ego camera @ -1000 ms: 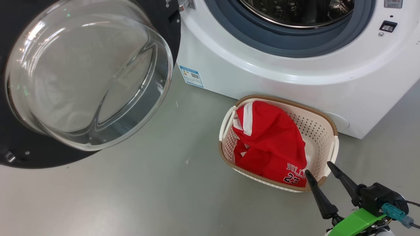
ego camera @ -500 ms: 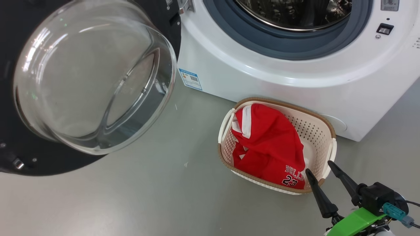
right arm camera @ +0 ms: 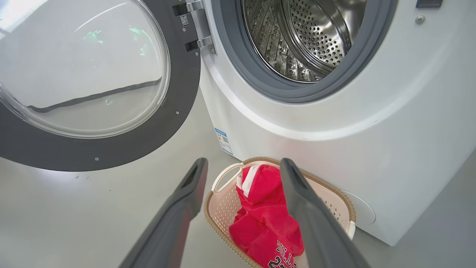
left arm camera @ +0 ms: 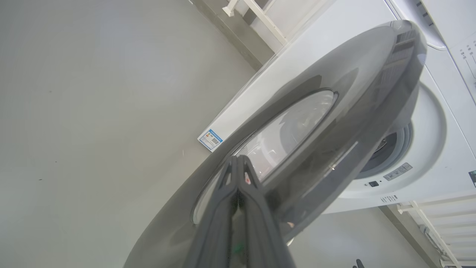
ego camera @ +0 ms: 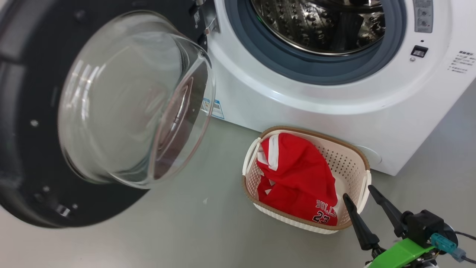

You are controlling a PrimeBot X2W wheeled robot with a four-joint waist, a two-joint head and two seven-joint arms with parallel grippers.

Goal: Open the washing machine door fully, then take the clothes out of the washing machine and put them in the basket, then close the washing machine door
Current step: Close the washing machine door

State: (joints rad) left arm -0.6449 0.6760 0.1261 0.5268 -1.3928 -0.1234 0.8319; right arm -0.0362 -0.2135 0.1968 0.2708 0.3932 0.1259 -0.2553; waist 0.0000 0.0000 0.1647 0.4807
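Note:
The washing machine door (ego camera: pixel 22 149) hangs partly swung out at the left, its glass bowl (ego camera: pixel 126 104) facing the basket. In the left wrist view my left gripper (left arm camera: pixel 237 159) is shut, empty, with its tips at the door's (left arm camera: pixel 353 93) glossy outer face near the window edge. The washing machine (ego camera: pixel 297 111) shows a bare steel drum (ego camera: pixel 319 26). The red clothes (ego camera: pixel 297 175) lie bundled in the cream basket (ego camera: pixel 357 156) on the floor against the machine's front. My right gripper (ego camera: pixel 357 191) hovers open and empty above the basket's near right corner.
Grey floor (ego camera: pixel 208 230) spreads between the door and the basket. A blue label (ego camera: pixel 214 108) marks the machine's lower left corner. The door hinge (right arm camera: pixel 199 41) sits at the opening's left. White frame rails (left arm camera: pixel 260 18) stand behind the machine.
The door has swung round toward the machine, its glass bowl now more edge-on. The head camera has tilted, shifting the whole picture down. The right gripper stays open by the basket.

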